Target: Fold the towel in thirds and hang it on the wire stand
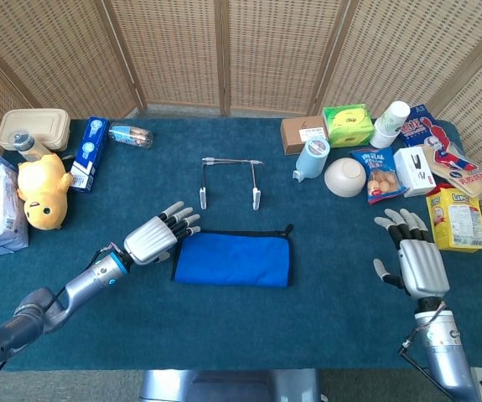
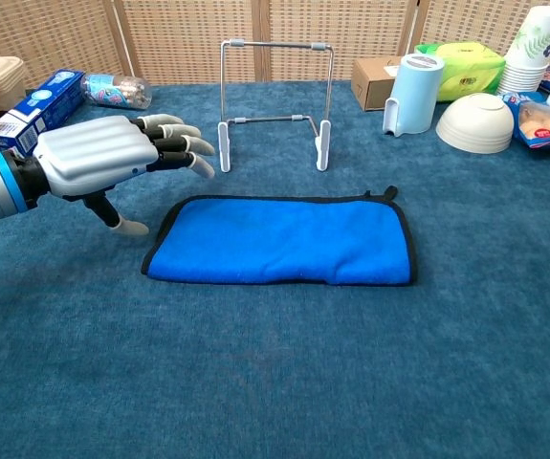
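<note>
Folded blue towel [image 2: 279,241] flat on the bench [image 2: 275,382], just in front of the wire stand [image 2: 275,100]. Left robot hand [image 2: 102,158], fingers spread and empty, hovers beside the towel's left end, apparently not touching. Right robot hand [image 1: 415,261] spread wide, empty, well apart.

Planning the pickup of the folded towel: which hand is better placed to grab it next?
Probably the left hand: it hovers open beside the towel's left end. The right hand is far off to the right.
</note>
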You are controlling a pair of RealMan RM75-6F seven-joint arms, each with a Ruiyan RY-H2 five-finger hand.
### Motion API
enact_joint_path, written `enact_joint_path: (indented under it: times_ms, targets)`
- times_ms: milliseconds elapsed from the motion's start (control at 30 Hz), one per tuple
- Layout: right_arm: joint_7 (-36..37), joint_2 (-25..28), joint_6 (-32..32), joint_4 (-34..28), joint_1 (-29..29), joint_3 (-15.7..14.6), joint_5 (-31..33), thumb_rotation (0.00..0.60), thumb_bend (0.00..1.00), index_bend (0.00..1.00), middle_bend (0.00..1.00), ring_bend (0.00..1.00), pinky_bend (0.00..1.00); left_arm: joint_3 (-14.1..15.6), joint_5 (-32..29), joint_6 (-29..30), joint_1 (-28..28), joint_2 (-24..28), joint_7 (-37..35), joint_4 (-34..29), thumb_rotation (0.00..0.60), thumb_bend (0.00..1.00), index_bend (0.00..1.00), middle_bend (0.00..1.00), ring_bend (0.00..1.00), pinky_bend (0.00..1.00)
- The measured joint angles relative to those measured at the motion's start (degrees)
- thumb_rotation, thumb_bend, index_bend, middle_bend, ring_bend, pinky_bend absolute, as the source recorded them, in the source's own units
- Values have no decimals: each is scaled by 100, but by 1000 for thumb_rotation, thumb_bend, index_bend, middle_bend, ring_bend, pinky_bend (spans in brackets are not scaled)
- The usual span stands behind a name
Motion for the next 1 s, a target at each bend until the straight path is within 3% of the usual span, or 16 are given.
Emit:
enact_joint_path:
  times_ms: [1000]
  targets:
    - [97, 32, 25, -15, -103, 33, -6, 600, 319, 172, 106, 0, 19, 136, -239, -61, -152, -257, 4, 101, 600, 285, 204, 105, 0, 0]
